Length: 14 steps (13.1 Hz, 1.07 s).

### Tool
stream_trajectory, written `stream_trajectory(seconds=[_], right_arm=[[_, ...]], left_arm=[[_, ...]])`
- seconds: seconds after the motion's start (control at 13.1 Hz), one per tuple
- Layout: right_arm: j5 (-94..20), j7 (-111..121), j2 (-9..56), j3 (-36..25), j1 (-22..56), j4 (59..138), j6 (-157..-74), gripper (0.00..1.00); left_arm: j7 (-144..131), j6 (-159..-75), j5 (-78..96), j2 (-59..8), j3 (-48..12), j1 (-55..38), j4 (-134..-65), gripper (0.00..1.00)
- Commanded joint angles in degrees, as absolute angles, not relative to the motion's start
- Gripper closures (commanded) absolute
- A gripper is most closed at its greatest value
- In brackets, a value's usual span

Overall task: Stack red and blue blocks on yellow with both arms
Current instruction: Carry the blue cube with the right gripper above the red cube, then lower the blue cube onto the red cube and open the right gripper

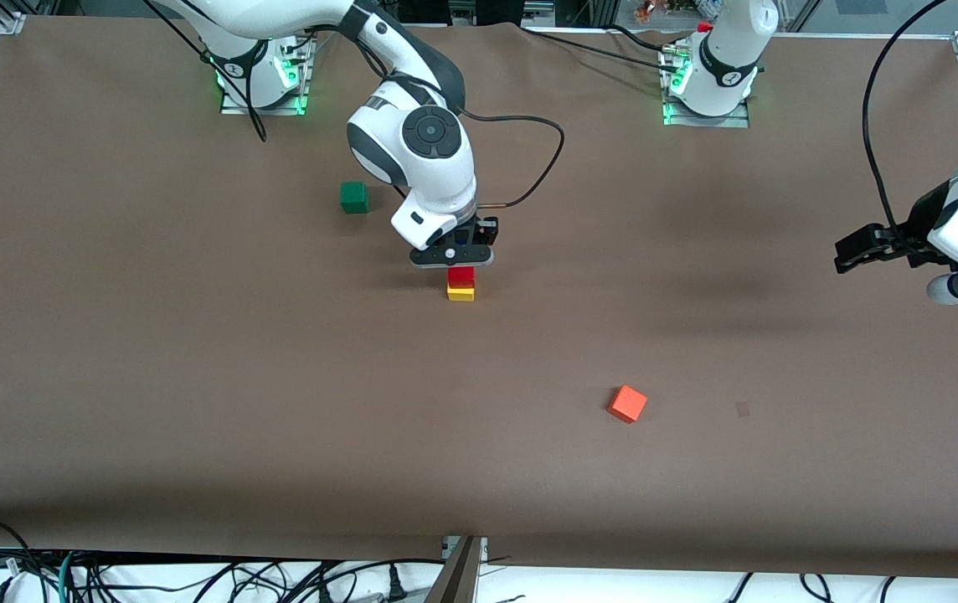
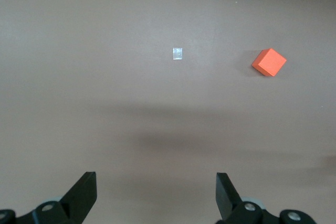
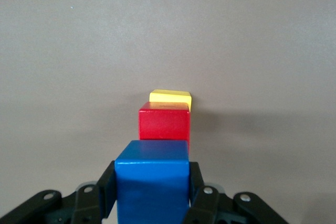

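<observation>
The right pincer (image 1: 452, 256) hangs over the middle of the table (image 1: 194, 377), pinching the blue cube (image 3: 152, 179) between its fingers. Directly beneath it the red cube (image 1: 461, 275) already sits on the yellow cube (image 1: 460, 292), so the step in hand looks to be setting blue on top of red.

To do it well, the blue cube should come down squarely over the red one. The right wrist view shows the three cubes roughly in line, though the yellow cube's top peeks out a little to one side of the red, so the stack may be slightly offset. A slow, straight descent until blue touches red, then a gentle release without sideways drag, should keep the lower pair from shifting.

The left pincer (image 2: 156, 195) waits, fingers spread and holding nothing, over the right part of the table in the front view. The orange-red cube (image 1: 627, 404) lies toward the table's front edge, and the green cube (image 1: 354, 197) lies nearer the right arm's base; neither needs touching.
</observation>
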<state>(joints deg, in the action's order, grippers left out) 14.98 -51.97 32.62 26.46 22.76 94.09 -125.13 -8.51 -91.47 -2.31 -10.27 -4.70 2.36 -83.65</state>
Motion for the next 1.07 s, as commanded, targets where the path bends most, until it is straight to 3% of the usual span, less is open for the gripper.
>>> stream_trajectory(seconds=[0.0, 0.99], right_arm=[[16.2, -53.0, 33.0, 26.2, 22.9, 93.8, -125.9, 0.57], [16.3, -55.0, 33.7, 25.5, 23.1, 93.8, -128.3, 0.57]], left_arm=[[-7.8, -90.7, -1.1, -10.9, -4.7, 2.5, -82.2, 0.00], [-7.8, -90.7, 0.3, -11.4, -4.6, 2.5, -82.1, 0.00]])
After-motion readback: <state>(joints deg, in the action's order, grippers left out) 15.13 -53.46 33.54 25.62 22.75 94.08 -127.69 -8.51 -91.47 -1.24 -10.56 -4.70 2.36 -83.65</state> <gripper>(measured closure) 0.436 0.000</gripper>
